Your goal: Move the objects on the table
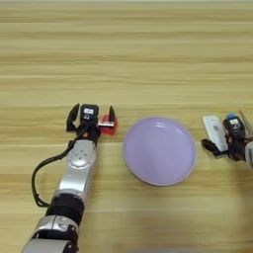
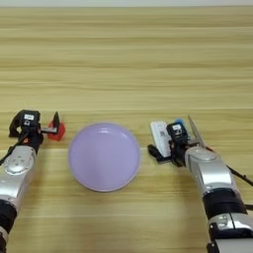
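The small red cube sits on the table, left of the round lavender plate. My left gripper stands open above it. The cube lies beneath the finger nearest the plate. To the right of the plate lies the slim white bar, pointing away from me. My right gripper is open beside the bar. One black finger reaches past the bar's near end and the other thin one stands off to the right.
Both silver forearms reach in from the near edge on either side of the plate, and a black cable loops beside the left one. The wide far half of the wooden table lies beyond the grippers.
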You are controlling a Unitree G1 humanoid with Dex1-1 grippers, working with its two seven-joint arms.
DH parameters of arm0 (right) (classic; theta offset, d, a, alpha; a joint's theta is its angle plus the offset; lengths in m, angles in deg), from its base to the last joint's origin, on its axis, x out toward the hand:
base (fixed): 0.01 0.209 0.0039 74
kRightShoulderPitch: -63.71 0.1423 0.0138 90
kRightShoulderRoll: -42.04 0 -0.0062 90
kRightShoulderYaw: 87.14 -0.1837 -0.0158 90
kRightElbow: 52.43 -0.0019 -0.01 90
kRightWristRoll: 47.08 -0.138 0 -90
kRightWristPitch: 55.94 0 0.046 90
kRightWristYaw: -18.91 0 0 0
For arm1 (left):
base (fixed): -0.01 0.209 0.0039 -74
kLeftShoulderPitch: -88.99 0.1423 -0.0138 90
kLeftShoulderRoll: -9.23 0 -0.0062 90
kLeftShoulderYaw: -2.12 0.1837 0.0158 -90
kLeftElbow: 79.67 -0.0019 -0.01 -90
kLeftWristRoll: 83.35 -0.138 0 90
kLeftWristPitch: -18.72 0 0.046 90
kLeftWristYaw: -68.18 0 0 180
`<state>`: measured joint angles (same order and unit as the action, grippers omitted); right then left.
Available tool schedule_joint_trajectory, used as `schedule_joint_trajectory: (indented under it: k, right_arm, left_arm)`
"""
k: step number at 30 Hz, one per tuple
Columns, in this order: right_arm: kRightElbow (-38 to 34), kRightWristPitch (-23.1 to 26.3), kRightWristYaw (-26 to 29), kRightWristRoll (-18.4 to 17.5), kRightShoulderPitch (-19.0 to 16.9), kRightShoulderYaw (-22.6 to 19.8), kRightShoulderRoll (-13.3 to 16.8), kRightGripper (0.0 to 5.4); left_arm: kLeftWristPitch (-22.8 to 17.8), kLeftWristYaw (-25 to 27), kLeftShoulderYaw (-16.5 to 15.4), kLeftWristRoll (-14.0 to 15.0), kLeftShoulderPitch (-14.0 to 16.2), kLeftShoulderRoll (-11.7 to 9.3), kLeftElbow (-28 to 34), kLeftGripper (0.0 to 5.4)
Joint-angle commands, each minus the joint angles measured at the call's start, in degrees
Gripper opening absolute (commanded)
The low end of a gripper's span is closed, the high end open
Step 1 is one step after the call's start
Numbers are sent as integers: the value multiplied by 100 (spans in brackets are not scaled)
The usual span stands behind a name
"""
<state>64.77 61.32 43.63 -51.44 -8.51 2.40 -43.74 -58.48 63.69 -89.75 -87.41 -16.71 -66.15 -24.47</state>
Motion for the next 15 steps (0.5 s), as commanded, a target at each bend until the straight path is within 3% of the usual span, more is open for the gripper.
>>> schedule_joint_trajectory:
  k: [1,11,15]
  right_arm:
    - [150,73,51,66,-1,66,46,540]
    - [250,27,100,183,27,123,46,540]
    - [299,15,146,295,36,276,81,481]
  left_arm:
    - [28,-51,-23,29,-75,12,4,537]
    - [39,-94,-61,47,-93,17,4,537]
    - [46,-115,-81,55,-109,17,-10,540]
